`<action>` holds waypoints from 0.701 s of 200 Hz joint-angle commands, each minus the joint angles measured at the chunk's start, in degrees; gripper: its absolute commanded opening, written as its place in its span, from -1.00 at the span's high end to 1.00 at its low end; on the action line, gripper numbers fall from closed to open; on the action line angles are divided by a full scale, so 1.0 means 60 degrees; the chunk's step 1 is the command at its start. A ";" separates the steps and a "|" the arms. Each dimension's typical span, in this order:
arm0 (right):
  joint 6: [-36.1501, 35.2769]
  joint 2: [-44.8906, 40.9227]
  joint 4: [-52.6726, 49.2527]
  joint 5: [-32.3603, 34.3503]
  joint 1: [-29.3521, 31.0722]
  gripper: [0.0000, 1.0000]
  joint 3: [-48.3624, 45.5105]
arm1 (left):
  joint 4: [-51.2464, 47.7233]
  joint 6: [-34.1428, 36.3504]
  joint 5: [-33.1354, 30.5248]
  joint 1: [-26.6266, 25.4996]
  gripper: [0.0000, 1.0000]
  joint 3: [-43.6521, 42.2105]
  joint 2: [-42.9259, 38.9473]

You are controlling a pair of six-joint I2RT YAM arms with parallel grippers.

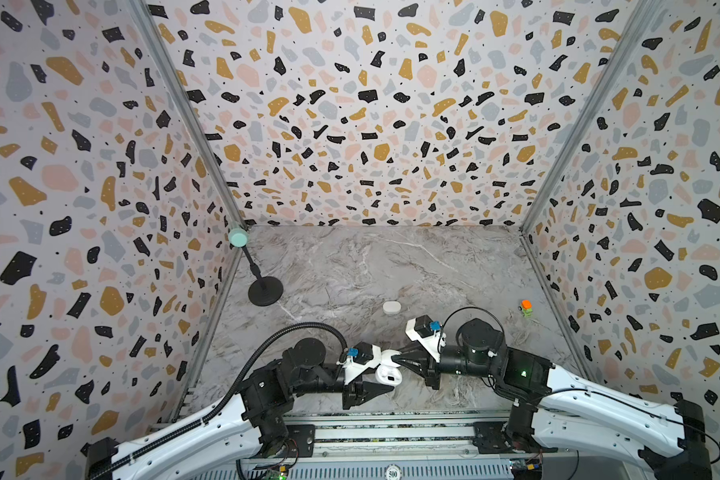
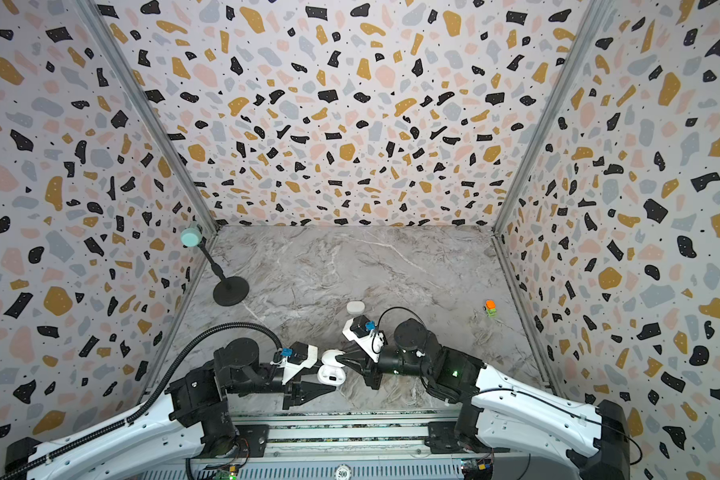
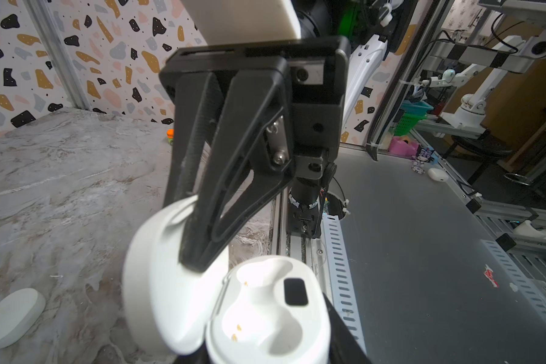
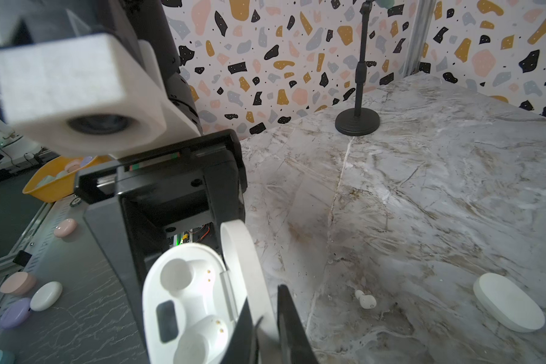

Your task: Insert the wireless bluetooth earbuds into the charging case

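Item 1: open glossy white oval plastic charging case, lower centre in both top views; R gripper clamped on its lid, L gripper jaws flank its base, grip I can't tell. Item 2: tiny white plastic earbud, on grey marble tabletop btwn open case and closed white oval case.

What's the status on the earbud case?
Right pincer shut on the lid; left pincer around the case base, grip unclear. Both sockets empty; one earbud loose on the table. Nothing over the sockets.
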 commanded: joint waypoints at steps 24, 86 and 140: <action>0.0090 -0.0291 0.0070 0.0852 0.0030 1.00 0.0420 | 0.0314 0.0037 -0.0181 -0.0035 -0.60 -0.0088 0.0011; -0.0878 -0.0493 -0.0385 0.2336 -0.0266 1.00 0.0751 | 0.0462 -0.0120 -0.1050 -0.0035 -1.00 -0.0236 -0.0249; -0.2598 -0.0790 0.0557 0.4415 -0.1086 1.00 0.0348 | 0.1189 -0.0359 -0.7644 -0.0021 -1.00 -0.0397 -0.1488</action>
